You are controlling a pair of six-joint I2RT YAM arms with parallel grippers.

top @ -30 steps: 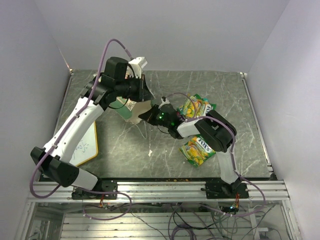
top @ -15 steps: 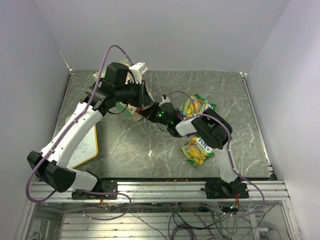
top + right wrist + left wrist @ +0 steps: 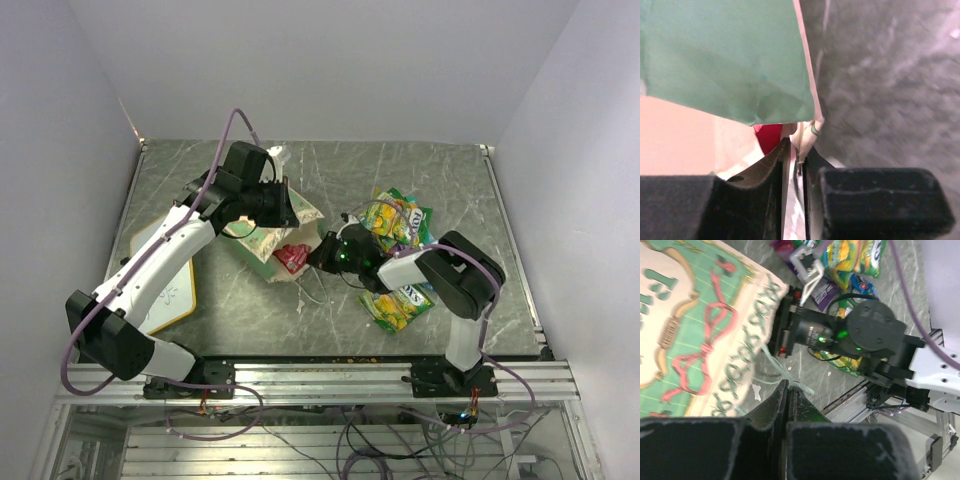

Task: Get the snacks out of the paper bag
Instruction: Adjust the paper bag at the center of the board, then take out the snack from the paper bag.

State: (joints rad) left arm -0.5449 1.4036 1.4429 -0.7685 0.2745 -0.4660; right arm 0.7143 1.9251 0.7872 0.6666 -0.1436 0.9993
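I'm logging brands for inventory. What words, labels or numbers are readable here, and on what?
Nothing reads clearly.
On the yellow-green packet: blue logo, too small.
On the paper bag: large letters, cut off and blurred.
On the whiteboard: faint scribble, unreadable.

Dark grey-green marbled table (image 3: 450, 180), pale veins, walled on three sides. Aluminium rail (image 3: 330, 378) along near edge; two arm bases bolted to it.

Left, near front: wood-framed whiteboard (image 3: 165, 290) lying flat, set at a slant.

Centre-left: paper bag (image 3: 262, 243) on its side, cream with mint-green, mouth toward right. Red packet (image 3: 291, 257) at mouth, partly out.

Right of centre: heap of snack packets (image 3: 395, 218), yellow-green, purple, blue, overlapping. Single yellow-green packet (image 3: 400, 305) nearer front, apart from heap.
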